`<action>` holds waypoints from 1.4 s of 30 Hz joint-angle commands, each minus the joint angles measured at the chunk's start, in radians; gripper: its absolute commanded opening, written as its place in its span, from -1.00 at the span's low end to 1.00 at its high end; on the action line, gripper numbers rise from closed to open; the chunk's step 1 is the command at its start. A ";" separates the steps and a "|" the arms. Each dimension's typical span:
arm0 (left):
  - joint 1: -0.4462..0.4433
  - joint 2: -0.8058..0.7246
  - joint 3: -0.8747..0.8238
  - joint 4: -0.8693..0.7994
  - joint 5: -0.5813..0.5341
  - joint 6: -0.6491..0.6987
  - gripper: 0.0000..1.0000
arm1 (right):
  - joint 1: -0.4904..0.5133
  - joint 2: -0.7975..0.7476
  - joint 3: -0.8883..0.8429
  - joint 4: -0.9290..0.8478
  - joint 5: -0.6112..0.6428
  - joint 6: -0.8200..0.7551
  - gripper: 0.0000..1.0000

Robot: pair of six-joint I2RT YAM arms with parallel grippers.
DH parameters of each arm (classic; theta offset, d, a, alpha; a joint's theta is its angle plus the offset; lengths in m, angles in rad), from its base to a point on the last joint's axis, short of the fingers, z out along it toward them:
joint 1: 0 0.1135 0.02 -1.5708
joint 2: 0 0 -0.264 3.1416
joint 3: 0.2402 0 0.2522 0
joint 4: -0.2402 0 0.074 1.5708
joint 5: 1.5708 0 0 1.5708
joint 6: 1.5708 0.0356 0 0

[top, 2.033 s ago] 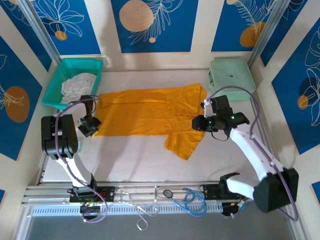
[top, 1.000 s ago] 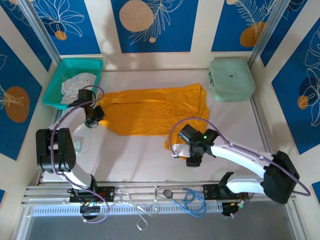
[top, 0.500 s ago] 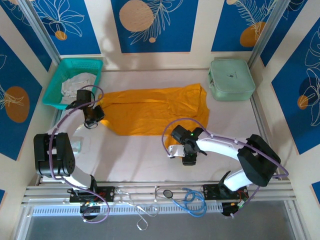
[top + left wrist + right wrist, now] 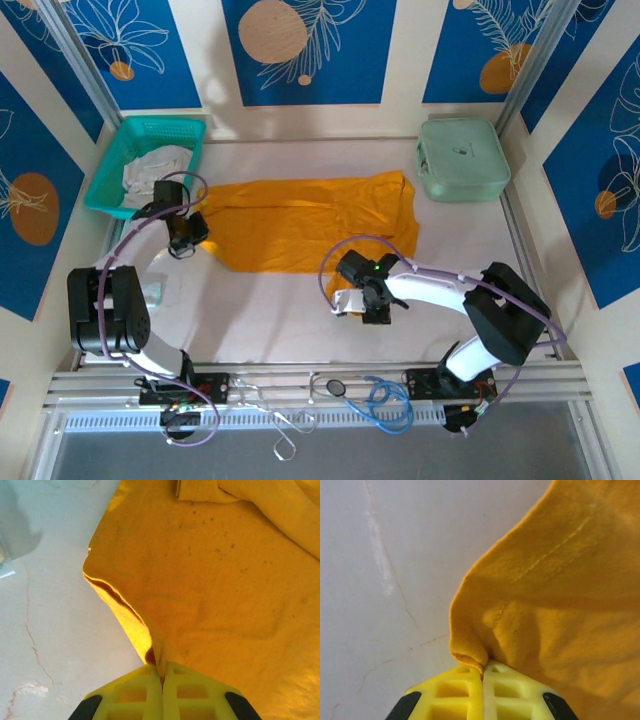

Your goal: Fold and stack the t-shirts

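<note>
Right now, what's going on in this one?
Both arms are on the orange t-shirt spread on the table. The left tool is shut on its left edge, the right tool shut on a hemmed fold at its near side. A pale garment lies in the teal basket. Nothing is stacked yet.

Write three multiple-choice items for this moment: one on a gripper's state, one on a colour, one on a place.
1. The right gripper is: A) shut on the orange t-shirt; B) open above it; C) shut on nothing.
2. The hard case is: A) mint green; B) red; C) black.
3. The pale garment lies: A) under the t-shirt; B) in the teal basket; C) on the case.

Answers:
1. A, since the right wrist view shows it closed on a pinched fold of orange cloth.
2. A, since its lid is pale green at the far right corner.
3. B, since the whitish cloth sits inside the mesh walls.
</note>
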 commanded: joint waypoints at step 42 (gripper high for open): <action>-0.068 -0.193 -0.037 -0.232 -0.122 -0.065 -1.00 | -0.166 -0.316 0.180 -0.197 0.255 -0.047 -1.00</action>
